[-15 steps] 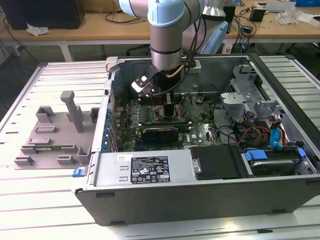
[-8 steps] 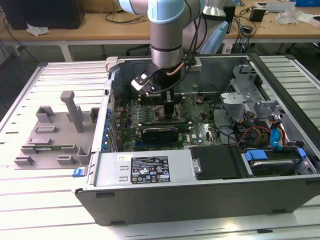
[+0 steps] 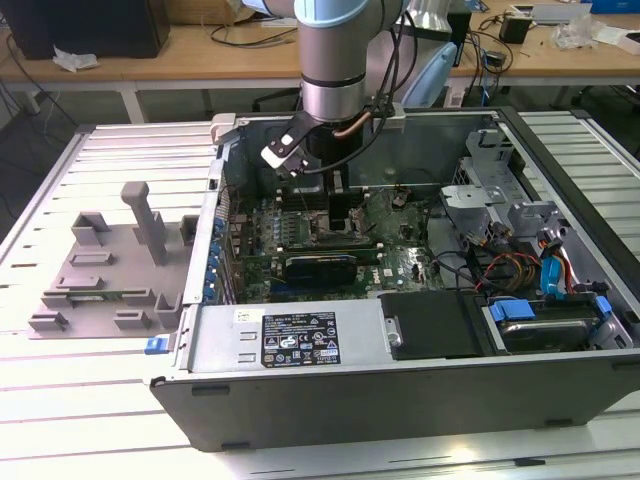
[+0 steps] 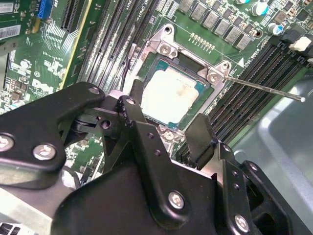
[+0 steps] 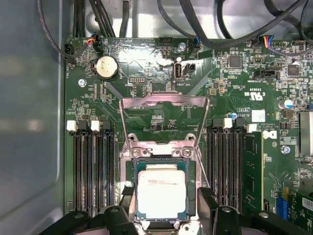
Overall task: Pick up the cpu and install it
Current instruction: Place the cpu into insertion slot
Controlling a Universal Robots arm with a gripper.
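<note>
In the second wrist view the claw's [image 4: 166,116] black fingers [image 4: 134,110] hide part of the cpu's [image 4: 173,93] edge and socket frame [image 4: 164,46].

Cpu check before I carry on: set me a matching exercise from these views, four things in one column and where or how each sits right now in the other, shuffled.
Things
1. cpu
2. load plate
3. gripper
4. grey tray

Place or state
A. swung up, standing open
B. outside the computer case, on the exterior view's left
C. lying flat in the motherboard socket
D. open, one finger on each side of the cpu

Pairs: 1-C, 2-A, 3-D, 4-B
</note>
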